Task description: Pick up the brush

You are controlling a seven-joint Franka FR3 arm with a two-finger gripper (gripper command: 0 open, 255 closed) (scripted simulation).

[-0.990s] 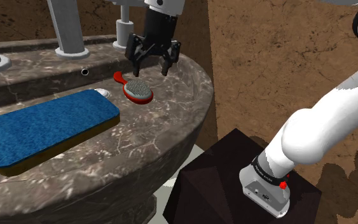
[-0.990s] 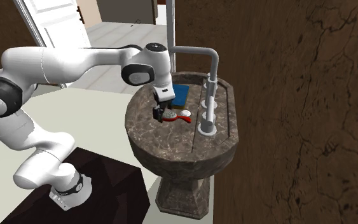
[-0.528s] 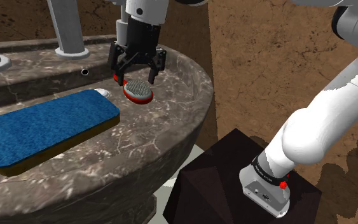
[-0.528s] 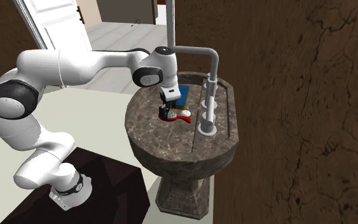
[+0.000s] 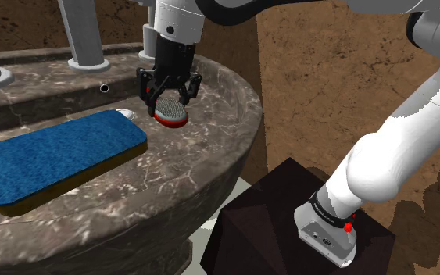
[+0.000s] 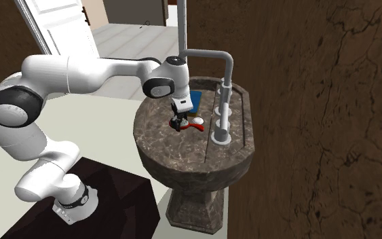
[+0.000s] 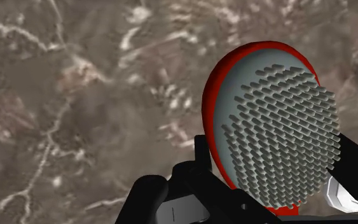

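Marbled stone tabletop [image 5: 210,156], carrying a blue pad [image 5: 54,160]. The red brush [image 5: 171,117] lies just beyond the pad's far corner. Since a second ago the gripper [image 5: 169,92] has descended over it. The fingers [image 7: 355,167], formerly wide, now clasp the brush head. Judged ready to lift.

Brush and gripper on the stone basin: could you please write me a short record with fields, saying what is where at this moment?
brush: red rim, grey bristle pad facing up; appears to lie on the stone top
gripper: black, pointing down, low at the brush head
blue mat: flat on the same top, to the shoulder view's left of the brush, apart from it
tap posts: grey, upright, behind the brush
task state: brush not yet lifted
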